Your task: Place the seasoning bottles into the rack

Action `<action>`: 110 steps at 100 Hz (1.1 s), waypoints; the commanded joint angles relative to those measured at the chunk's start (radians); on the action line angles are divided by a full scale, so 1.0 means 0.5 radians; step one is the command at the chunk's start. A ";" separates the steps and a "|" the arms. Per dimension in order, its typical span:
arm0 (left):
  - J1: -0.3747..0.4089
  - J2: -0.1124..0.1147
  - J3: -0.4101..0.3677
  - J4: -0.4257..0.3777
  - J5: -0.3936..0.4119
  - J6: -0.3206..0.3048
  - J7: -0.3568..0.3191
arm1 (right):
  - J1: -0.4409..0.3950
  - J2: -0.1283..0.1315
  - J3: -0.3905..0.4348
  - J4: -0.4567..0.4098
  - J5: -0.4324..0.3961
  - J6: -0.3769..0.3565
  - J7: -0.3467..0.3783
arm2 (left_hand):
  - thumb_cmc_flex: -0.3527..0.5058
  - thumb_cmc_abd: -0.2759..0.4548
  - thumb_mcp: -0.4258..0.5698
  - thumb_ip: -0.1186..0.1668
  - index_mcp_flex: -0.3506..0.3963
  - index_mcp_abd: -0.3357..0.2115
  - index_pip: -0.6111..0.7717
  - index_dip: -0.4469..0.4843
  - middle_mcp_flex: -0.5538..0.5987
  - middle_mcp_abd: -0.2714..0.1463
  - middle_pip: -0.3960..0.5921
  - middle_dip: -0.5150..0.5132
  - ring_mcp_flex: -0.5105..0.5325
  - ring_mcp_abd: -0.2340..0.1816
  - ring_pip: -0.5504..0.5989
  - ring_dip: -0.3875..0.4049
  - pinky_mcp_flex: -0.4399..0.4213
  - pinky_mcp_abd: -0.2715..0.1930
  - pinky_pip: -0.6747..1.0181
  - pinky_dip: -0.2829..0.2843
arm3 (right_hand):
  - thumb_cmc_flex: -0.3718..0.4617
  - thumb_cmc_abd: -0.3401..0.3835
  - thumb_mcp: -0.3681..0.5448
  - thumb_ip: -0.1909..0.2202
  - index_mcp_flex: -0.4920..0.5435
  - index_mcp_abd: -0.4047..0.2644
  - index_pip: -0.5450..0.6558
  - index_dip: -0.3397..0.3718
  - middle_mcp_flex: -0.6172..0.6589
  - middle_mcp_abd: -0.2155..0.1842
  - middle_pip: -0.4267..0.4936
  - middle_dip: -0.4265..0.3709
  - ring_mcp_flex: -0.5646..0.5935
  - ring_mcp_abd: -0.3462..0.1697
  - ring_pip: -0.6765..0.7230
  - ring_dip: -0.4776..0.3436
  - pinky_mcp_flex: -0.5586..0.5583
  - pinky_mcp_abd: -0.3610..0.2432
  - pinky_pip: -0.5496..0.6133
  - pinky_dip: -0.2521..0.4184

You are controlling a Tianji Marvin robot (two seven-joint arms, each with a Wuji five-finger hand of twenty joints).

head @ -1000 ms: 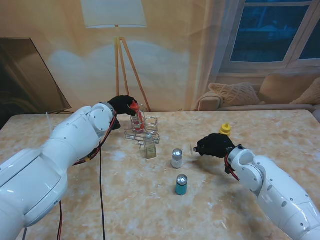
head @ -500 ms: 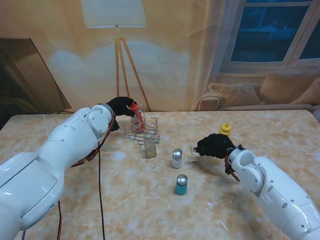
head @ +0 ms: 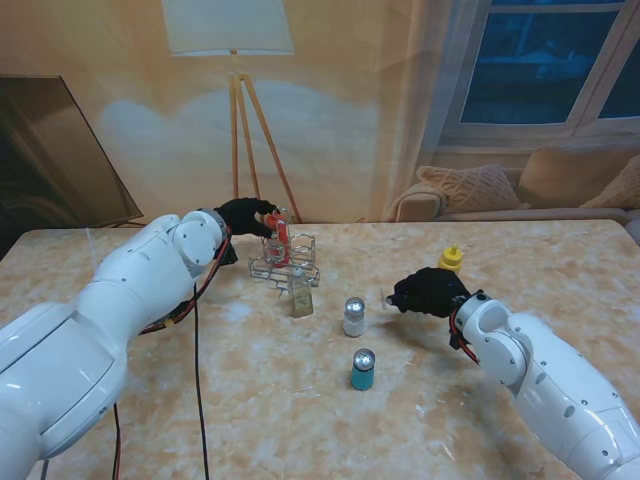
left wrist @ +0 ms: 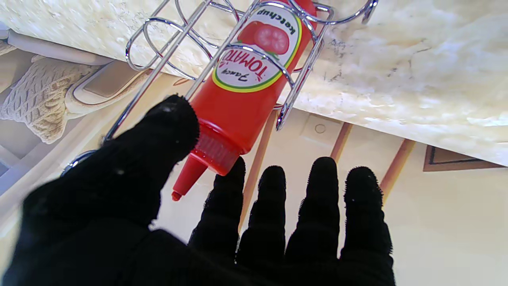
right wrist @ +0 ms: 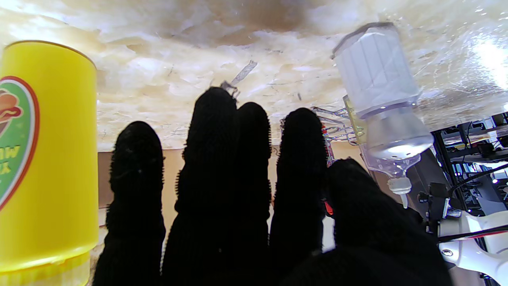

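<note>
Left wrist view: red squeeze ketchup bottle (left wrist: 246,83) sits inside a compartment of the chrome wire rack (left wrist: 166,51), nozzle pointing toward my palm. My left hand (left wrist: 206,222) is spread, thumb beside the cap, gripping nothing. From the stand, rack (head: 284,262) lies just left of centre. Nearer me stand a clear glass bottle (head: 300,294), white shaker (head: 353,317) and teal shaker (head: 362,370). My right hand (head: 428,291) rests empty, fingers extended, yellow mustard bottle (head: 451,259) just beyond.
</note>
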 commanded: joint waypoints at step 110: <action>1.393 0.623 -1.124 -1.995 0.563 0.170 -0.159 | -0.092 -0.005 0.052 -0.085 -0.045 -0.038 0.004 | -0.092 0.029 -0.052 0.040 0.097 0.241 -0.095 0.005 0.203 0.134 0.111 0.145 0.181 0.024 0.180 0.119 0.107 -0.025 0.118 0.066 | -0.007 -0.007 0.047 -0.061 0.026 -0.042 0.014 -0.008 0.010 0.002 0.011 0.003 0.027 -0.050 0.004 -0.015 -0.004 0.003 -0.009 0.025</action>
